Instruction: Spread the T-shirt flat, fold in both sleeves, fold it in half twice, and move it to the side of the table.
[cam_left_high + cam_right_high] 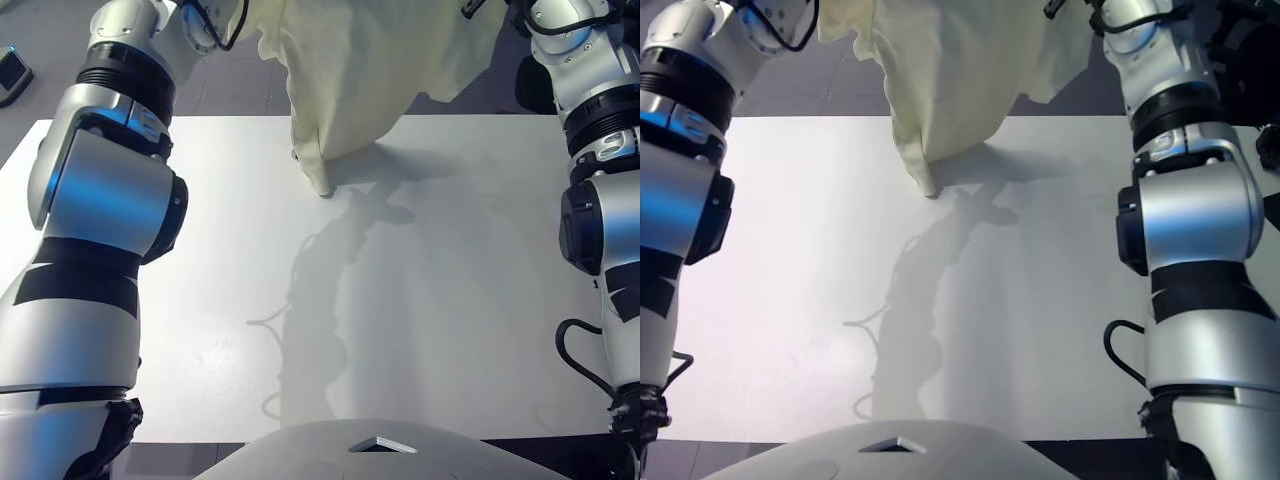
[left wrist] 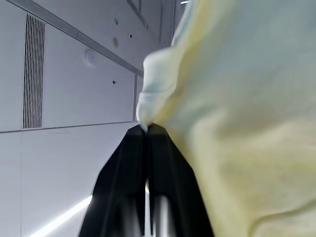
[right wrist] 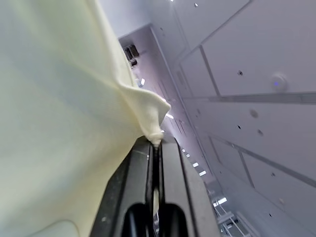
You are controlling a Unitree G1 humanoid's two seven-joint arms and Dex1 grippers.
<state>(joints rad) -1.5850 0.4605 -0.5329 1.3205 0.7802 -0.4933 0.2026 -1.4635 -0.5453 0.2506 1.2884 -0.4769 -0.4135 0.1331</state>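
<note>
T-shirt (image 1: 350,70) pale yellow, soft, bunched in loose folds. It hangs over the far middle of the white table (image 1: 450,330), long axis vertical, narrowing downward; the lowest corner touches or nearly touches the tabletop. Both arms are raised high at the far side, left and right of the cloth. Left gripper (image 2: 147,129): black fingers pressed together, pinching a fabric edge. Right gripper (image 3: 157,145): likewise clamped on a gathered corner.
</note>
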